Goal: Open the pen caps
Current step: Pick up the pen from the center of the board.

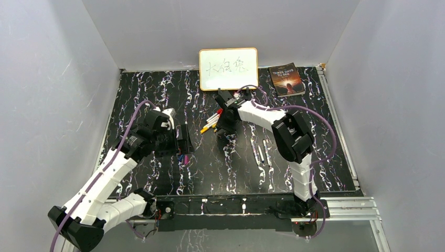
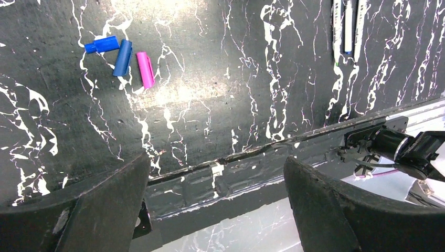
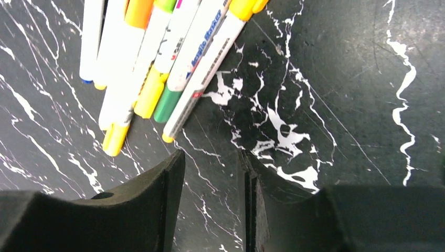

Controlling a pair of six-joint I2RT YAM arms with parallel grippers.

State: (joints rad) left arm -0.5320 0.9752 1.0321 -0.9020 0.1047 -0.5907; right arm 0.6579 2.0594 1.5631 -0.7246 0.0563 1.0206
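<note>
Pink and blue caps sit toward the table's left edge, clear of the pens. Your left tool gapes empty. Your right tool, narrowly apart and empty, seems set for a slim barrel.

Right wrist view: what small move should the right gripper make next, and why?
Probably open wider and advance toward the capped pens, aiming at the rightmost pen. The right gripper holds nothing: its jaws stand narrow with only bare table between them, and the pens lie just beyond its fingertips, mostly to the left of the gap.
</note>
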